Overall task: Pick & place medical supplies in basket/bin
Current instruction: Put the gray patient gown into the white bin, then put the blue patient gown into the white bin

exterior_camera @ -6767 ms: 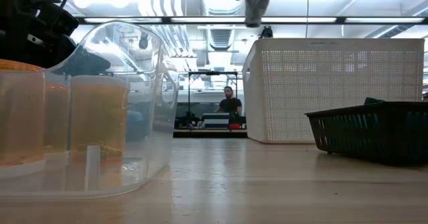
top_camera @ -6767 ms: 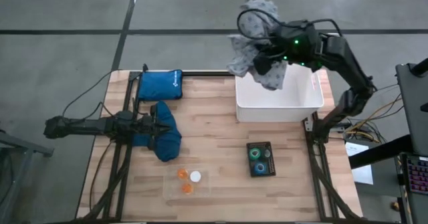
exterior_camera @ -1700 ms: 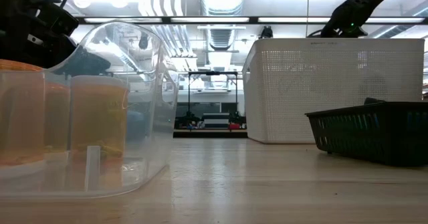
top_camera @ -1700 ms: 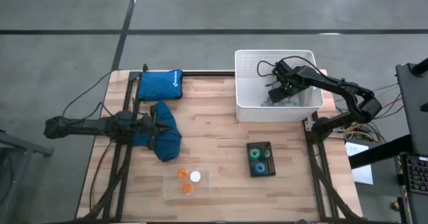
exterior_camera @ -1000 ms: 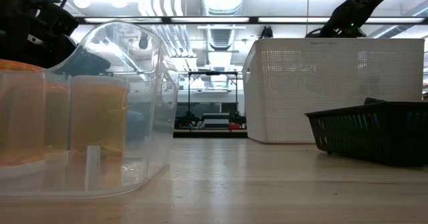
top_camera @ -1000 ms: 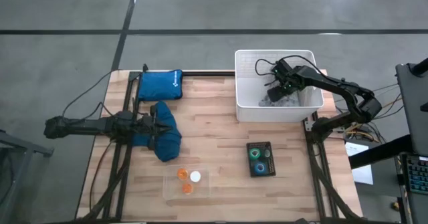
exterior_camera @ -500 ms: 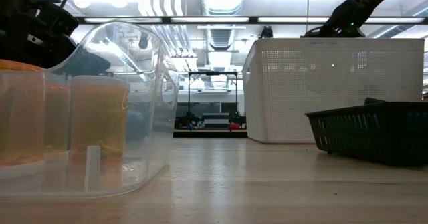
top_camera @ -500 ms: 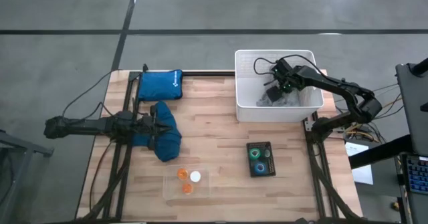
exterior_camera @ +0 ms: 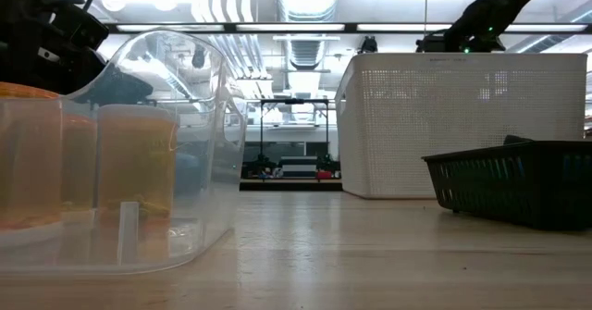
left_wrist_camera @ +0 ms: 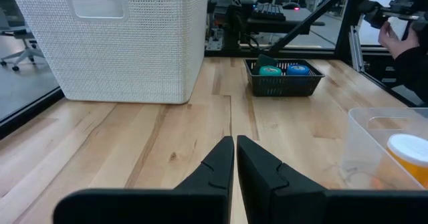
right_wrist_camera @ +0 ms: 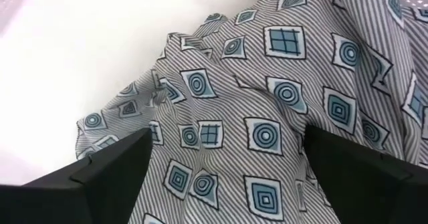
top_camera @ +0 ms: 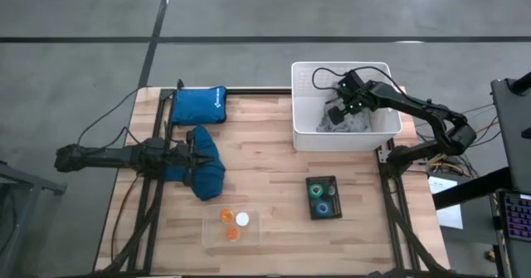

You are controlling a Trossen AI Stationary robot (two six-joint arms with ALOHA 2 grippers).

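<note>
The pale grey patterned cloth [top_camera: 348,124] [right_wrist_camera: 267,97] lies crumpled on the floor of the white bin [top_camera: 299,137] at the far right. My right gripper [top_camera: 334,112] [right_wrist_camera: 227,134] hangs open inside the bin just above it, one finger on either side. The dark blue cloth [top_camera: 207,172] lies bunched at the table's left, and my left gripper [top_camera: 196,155] [left_wrist_camera: 234,140] lies level over it, shut, with nothing between its fingers. Orange and white caps [top_camera: 233,221] sit in a clear tub. Green and blue tape rolls [top_camera: 322,198] sit in a black basket. My left gripper lies over the dark blue cloth's top; whether it touches the cloth, I cannot tell. My right gripper's open fingers [right_wrist_camera: 107,170] stand just above the patterned cloth; whether they still touch it, I cannot tell.
A bright blue zip pouch [top_camera: 199,104] lies at the far left corner. The clear tub [top_camera: 232,226] stands near the front edge and fills the low view's left. The black basket [top_camera: 323,197] stands right of centre. A person's hand [left_wrist_camera: 401,37] shows beyond the table.
My right gripper has opened inside the bin and let go of the patterned cloth, which stays on the bin's floor. It has risen a little and shifted slightly toward the bin's far-left side.
</note>
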